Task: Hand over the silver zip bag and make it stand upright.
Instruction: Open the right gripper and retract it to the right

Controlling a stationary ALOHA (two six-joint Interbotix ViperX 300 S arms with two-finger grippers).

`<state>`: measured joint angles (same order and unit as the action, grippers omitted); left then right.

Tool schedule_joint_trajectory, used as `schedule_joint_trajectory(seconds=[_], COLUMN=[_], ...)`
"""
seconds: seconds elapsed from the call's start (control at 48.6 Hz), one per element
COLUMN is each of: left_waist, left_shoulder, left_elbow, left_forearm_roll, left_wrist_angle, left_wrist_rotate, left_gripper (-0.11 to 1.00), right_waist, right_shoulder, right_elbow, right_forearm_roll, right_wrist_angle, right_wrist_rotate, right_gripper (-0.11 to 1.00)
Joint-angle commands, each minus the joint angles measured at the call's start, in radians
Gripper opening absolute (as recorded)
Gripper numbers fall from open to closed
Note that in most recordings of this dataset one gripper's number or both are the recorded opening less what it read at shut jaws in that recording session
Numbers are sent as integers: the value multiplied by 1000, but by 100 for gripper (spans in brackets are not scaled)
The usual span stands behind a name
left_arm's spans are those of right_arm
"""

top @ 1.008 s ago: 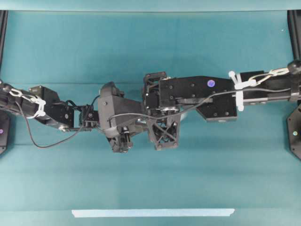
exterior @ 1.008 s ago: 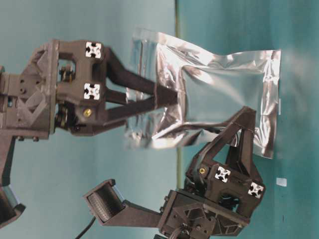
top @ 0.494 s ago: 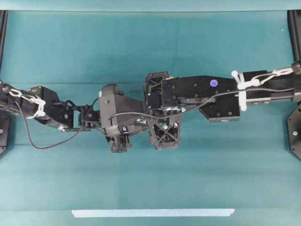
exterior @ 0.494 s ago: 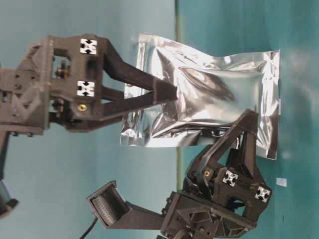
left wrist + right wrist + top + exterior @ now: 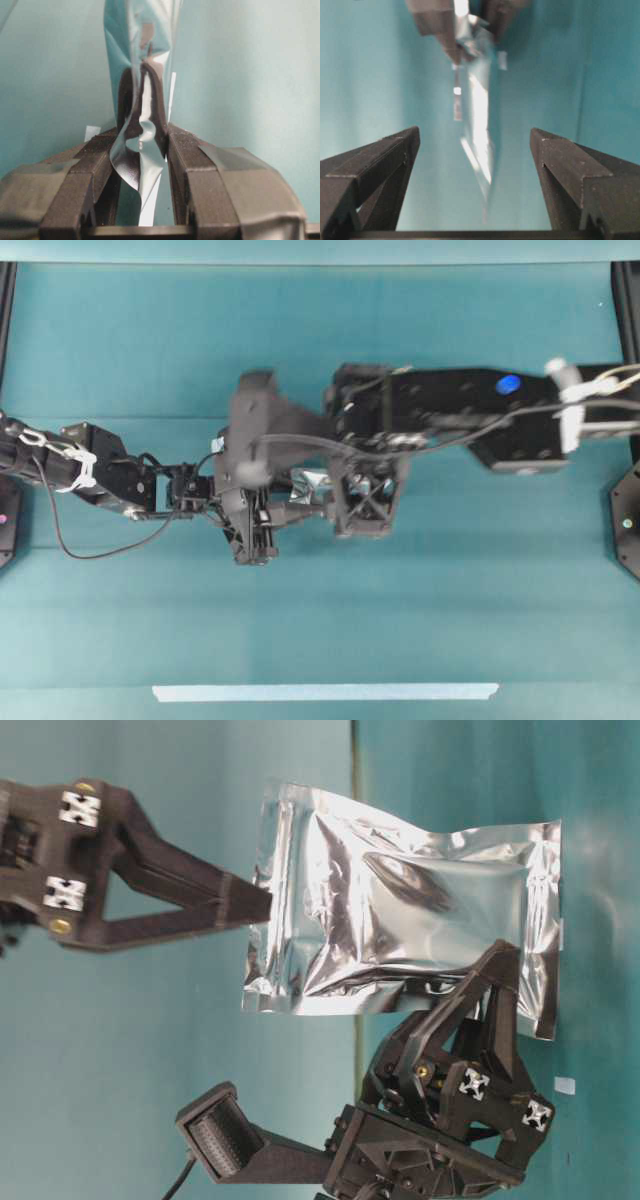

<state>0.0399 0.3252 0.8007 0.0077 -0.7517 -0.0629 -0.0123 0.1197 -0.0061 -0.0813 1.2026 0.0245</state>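
The silver zip bag (image 5: 400,920) is a shiny crinkled foil pouch held off the teal table between both arms. My left gripper (image 5: 495,960) is shut on the bag's lower side edge. In the left wrist view the foil (image 5: 142,45) is pinched between the black fingers of the left gripper (image 5: 142,100). My right gripper (image 5: 262,908) is open and stands just off the bag's other end, not touching it. In the right wrist view the bag (image 5: 480,100) shows edge-on beyond the wide-apart fingers of the right gripper (image 5: 475,132). From overhead only a sliver of bag (image 5: 312,485) shows between the left gripper (image 5: 295,505) and the right gripper (image 5: 362,490).
A long pale tape strip (image 5: 325,692) lies along the front edge of the table. A small white tape scrap (image 5: 565,1085) lies on the cloth near the left arm. Black frame posts (image 5: 8,300) stand at the far corners.
The right gripper, which straddled the bag's end a second ago, has drawn back clear of it, and its arm has risen. The left gripper keeps its hold on the bag.
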Motion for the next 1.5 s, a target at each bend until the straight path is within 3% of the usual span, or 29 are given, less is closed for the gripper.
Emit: schedule_joint_trajectory(seconds=[0.0, 0.35, 0.803, 1.05, 1.482], left_waist=[-5, -14, -26, -26, -35], left_shoulder=[-5, -3, -2, 2, 5], left_elbow=[-2, 0, -2, -3, -12], left_forearm_roll=[3, 3, 2, 3, 2], left_wrist_angle=[-3, 8, 15, 17, 43], left_wrist_rotate=[3, 6, 6, 8, 41], left_gripper=[28, 28, 28, 28, 28], right_waist=[2, 2, 6, 6, 2], right_shoulder=[-64, -224, -365, -434, -518], right_elbow=[21, 225, 423, 508, 592], right_forearm_roll=[-3, -2, 17, 17, 17], right_wrist_angle=[-23, -207, -402, -508, -538], right_wrist_rotate=[34, 190, 308, 321, 319], right_gripper=[88, 88, 88, 88, 88])
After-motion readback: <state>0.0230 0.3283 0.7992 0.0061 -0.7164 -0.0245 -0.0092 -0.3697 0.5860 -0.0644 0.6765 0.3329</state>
